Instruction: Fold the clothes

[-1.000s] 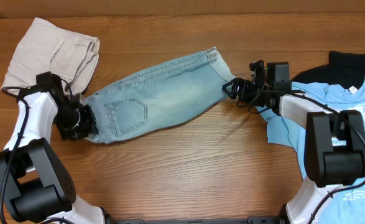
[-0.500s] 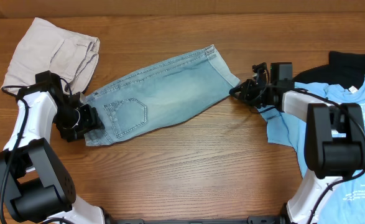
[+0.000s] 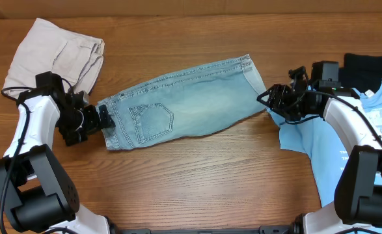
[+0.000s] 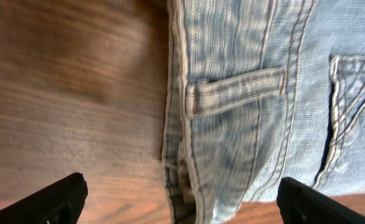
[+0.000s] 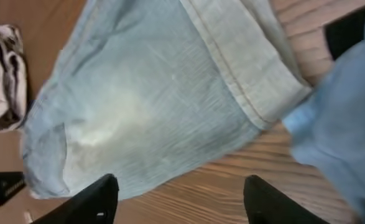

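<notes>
— How far along are we?
— 1 fold looks done. Our left gripper (image 3: 99,121) gapes empty at the waistband. The denim shorts (image 3: 184,107) lie doubled lengthwise mid-way across the table (image 3: 197,175). Our right gripper (image 3: 269,101) hangs spread just off the hem. The crosswise fold remains.
— And against 1 second ago?
— We've slid the shorts rightward and flatter.

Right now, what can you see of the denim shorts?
The light-wash denim shorts lie flat on the table, folded lengthwise, slanting. A back pocket and belt loop show near the waistband by the open left end effector; the hemmed leg ends by the open right end effector, beside a sky-blue T-shirt. Neither grips it.
</notes>
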Controlling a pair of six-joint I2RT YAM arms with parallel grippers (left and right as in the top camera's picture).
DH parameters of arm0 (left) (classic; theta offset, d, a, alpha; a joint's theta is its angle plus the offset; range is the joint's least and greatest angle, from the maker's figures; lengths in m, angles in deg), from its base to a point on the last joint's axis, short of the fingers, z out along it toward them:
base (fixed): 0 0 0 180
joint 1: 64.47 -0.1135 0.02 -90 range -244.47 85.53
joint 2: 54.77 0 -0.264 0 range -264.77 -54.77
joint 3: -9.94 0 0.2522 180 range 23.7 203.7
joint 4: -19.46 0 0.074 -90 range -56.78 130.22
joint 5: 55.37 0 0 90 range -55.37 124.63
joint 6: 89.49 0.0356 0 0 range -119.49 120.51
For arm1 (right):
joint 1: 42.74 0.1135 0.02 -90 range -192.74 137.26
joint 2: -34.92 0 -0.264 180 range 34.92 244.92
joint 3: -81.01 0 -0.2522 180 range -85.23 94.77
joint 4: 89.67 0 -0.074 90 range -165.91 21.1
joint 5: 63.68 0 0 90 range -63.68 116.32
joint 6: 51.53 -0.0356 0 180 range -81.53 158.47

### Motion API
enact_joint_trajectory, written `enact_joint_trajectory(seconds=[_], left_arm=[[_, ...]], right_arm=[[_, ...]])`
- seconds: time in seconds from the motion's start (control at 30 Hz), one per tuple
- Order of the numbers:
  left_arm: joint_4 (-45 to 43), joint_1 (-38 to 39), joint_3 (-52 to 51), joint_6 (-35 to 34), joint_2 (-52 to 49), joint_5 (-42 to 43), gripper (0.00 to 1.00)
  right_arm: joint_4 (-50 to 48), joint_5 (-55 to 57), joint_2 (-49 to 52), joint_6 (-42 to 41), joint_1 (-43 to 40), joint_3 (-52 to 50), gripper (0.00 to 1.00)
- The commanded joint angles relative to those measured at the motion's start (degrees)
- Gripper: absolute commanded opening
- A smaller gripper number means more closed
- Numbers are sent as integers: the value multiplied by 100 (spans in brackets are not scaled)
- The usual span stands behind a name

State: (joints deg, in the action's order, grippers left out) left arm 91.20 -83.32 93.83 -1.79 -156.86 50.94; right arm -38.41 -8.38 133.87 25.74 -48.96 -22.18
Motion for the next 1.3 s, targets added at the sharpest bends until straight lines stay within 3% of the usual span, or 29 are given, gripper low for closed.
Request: enact_joint_trajectory(seconds=[0.0,0.07,0.2,0.33,0.6,0.63,0.7,0.8,0.83,0.87,1.03,1.17,1.27], left_arm=[[-269,-13,22,234,170,94,100],[-553,-13,-107,245,168,111,100],[-1038,33,-463,645,168,588,100],[-1685,195,-931,1023,168,1292,100],[-2645,629,-1521,931,101,1051,100],[-2739,669,-1561,876,48,1054,96],[-2830,713,-1589,737,-50,1054,77],[-2787,723,-1589,579,-168,1008,25],[-2712,704,-1587,527,-166,968,12],[-2616,682,-1561,483,-153,894,4],[-1141,396,-723,223,-105,-48,4],[704,114,920,216,-105,-544,4],[1609,76,2218,411,-105,-603,4]], right_arm=[[-85,404,-48,367,11,72,55],[-205,400,-48,361,11,72,34],[-389,400,-37,361,83,70,18],[-527,398,52,367,295,70,17],[-800,254,181,409,861,70,18],[-859,208,181,407,966,70,18],[-929,229,190,428,1097,70,18],[-1029,472,238,413,1263,70,19],[-1047,461,260,343,1287,70,18],[-1051,450,284,197,1298,70,18],[-997,-337,339,-175,1303,70,18],[-946,-643,339,-393,1370,70,18],[-933,-636,339,-391,1508,70,18]])
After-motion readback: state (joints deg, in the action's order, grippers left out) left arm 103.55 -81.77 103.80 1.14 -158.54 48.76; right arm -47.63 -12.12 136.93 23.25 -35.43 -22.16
